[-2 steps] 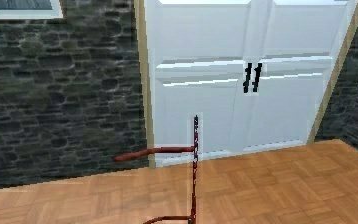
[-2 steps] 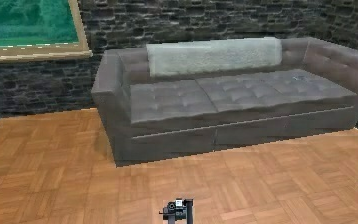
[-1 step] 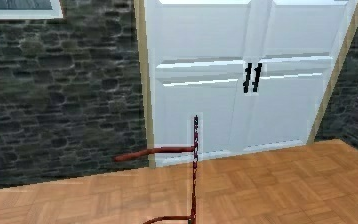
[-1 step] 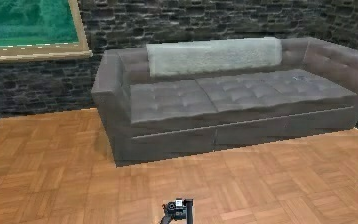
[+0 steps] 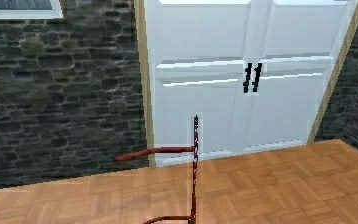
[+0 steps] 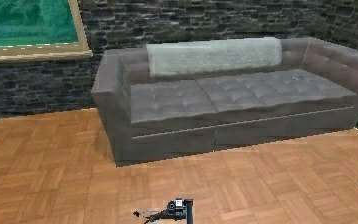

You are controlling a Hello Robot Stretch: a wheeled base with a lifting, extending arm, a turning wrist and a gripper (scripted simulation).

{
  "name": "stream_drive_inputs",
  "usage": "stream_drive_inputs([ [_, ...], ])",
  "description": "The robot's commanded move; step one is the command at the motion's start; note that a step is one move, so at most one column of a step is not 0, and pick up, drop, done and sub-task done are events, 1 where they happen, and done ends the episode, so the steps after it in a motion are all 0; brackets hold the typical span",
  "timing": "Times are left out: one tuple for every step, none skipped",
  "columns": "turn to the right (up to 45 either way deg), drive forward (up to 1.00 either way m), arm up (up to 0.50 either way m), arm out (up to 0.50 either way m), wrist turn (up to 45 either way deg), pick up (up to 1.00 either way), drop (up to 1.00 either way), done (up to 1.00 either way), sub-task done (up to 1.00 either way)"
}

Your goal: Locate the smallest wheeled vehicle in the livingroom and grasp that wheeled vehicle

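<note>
1. Forward view: a white double door with 2 black handles is set in a dark stone wall.
2. A thin dark-red frame stands on the parquet floor just in front of the double door, toward its left leaf. It has 1 upright bar and 2 bars branching left. Whether this frame is the wheeled vehicle cannot be told.
3. Arm side view: a grey sofa stands against the stone wall. 1 pale throw lies over the sofa's backrest.
4. A window with a green view is above and left of the sofa.
5. The end effector is well in front of the sofa, over bare floor, and holds nothing. Whether its fingers are spread or pressed together cannot be told.
</note>
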Motion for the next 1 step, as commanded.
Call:
stream_drive_inputs([
  [0.0,0.0,0.0,0.0,45.0,0.0,0.0,0.0,0.0],
])
